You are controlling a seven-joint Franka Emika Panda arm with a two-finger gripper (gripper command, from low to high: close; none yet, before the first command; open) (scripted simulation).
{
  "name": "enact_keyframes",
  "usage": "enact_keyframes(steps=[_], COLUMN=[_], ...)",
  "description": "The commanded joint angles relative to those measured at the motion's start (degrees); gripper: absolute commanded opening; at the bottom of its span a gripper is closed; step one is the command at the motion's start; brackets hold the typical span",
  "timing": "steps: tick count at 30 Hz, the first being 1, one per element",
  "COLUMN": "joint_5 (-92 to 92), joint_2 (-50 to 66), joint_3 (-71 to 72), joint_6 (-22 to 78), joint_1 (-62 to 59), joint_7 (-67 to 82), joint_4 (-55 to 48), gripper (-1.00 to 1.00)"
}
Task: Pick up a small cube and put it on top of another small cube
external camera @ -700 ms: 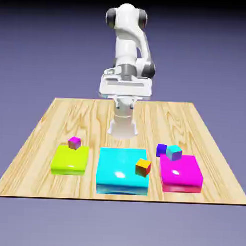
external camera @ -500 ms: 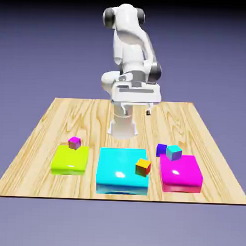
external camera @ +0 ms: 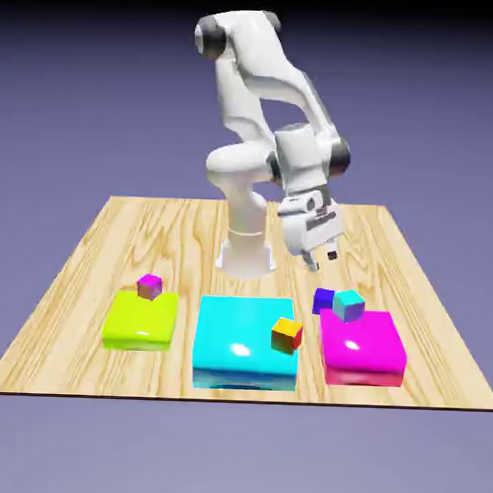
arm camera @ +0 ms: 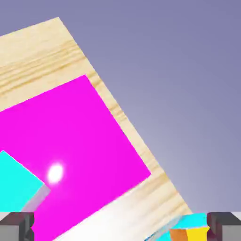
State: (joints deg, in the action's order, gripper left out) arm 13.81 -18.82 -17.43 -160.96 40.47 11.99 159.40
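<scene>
The small cube [external camera: 323, 300], tiny and dark blue-violet, rests on the wood just behind the flat magenta block [external camera: 362, 347], touching a cyan-topped cube [external camera: 348, 305]. The other small cube [external camera: 286, 335], orange on top, sits at the right edge of the flat cyan block [external camera: 245, 343]; it also shows in the hand view as the orange cube [arm camera: 188, 234] at the bottom edge. My gripper [external camera: 322, 257] hangs tilted above and behind the dark cube, open, with nothing between its fingertips [arm camera: 16, 226]. The dark cube does not show in the hand view.
A magenta-topped cube [external camera: 149, 285] sits on a yellow-green block [external camera: 140, 320] at the exterior view's left. The hand view is filled by the magenta block [arm camera: 70, 155], with the cyan-topped cube [arm camera: 16, 186] at lower left and the table edge [arm camera: 155, 186] beyond.
The arm has swung toward the exterior view's right and come down; the hand has turned and tilted, now hanging over the area behind the magenta block. No cube has moved.
</scene>
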Motion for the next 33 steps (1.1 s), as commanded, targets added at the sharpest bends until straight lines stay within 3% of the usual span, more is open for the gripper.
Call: enact_keyframes(steps=[1, 27, 33], joint_5=[0.6, 16.1, 16.9], joint_2=[0.6, 16.3, 17.7], joint_3=[-0.9, -23.7, -35.2], joint_6=[0.6, 15.8, 18.3], joint_1=[1.8, 48.1, 55.6], joint_7=[2.5, 67.3, 82.2], joint_4=[-0.1, -1.5, -0.4], gripper=[0.00, 0.00, 0.00])
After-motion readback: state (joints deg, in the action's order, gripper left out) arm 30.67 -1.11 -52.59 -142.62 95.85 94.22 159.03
